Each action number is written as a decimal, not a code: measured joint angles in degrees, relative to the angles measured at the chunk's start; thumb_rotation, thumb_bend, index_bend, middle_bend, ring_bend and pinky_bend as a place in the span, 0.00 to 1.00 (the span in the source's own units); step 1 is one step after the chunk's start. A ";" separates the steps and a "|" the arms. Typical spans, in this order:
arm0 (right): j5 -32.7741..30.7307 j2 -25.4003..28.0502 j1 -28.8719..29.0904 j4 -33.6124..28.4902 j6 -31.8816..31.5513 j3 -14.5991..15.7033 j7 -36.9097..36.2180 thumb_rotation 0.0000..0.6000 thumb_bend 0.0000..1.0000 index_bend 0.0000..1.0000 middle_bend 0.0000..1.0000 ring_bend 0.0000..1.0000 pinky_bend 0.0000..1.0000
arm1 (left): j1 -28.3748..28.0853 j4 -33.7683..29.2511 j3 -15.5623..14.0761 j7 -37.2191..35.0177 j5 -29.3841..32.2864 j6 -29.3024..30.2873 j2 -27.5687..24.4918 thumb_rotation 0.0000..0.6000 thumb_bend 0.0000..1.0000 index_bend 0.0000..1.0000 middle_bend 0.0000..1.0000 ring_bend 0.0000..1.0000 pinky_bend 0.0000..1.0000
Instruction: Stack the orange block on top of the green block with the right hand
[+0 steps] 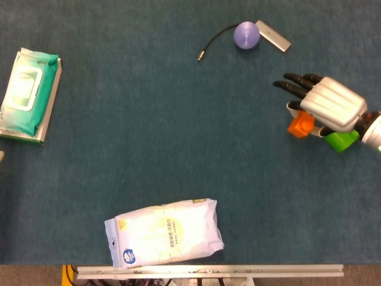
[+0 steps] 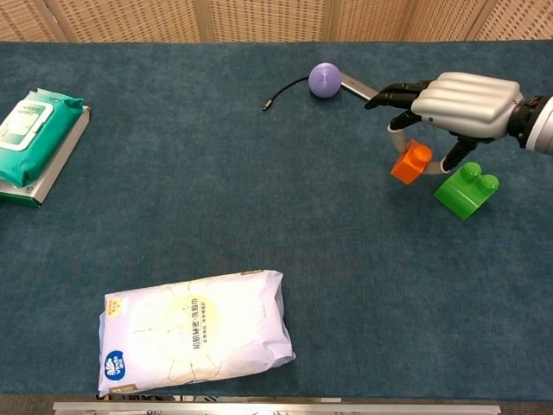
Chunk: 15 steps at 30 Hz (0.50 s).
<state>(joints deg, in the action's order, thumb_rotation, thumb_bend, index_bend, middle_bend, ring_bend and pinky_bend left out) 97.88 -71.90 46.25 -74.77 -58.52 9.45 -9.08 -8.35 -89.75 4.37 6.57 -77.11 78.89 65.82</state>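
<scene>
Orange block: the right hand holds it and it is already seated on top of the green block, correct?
Not quite. The right hand does hold the orange block, but the block is not on the green block. The chest view shows it beside the green block, to its left, not stacked.

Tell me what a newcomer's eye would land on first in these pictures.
First, the silver right hand at the right edge, holding a small orange block just left of the bright green two-stud block on the dark blue cloth. Next, the large white plastic packet near the front edge, and the teal wet-wipe pack at far left.
</scene>
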 measured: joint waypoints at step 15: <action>-4.84 3.02 -1.90 -5.54 3.88 -2.42 5.02 1.00 0.22 0.62 0.10 0.00 0.22 | -0.11 -0.09 -0.05 -0.14 -0.24 -0.15 -0.01 1.00 0.11 0.36 0.38 0.39 0.54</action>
<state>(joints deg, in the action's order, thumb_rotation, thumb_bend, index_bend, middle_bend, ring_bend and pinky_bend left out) 93.04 -68.88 44.36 -80.31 -54.64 7.03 -4.06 -8.45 -89.84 4.32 6.43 -77.35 78.74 65.82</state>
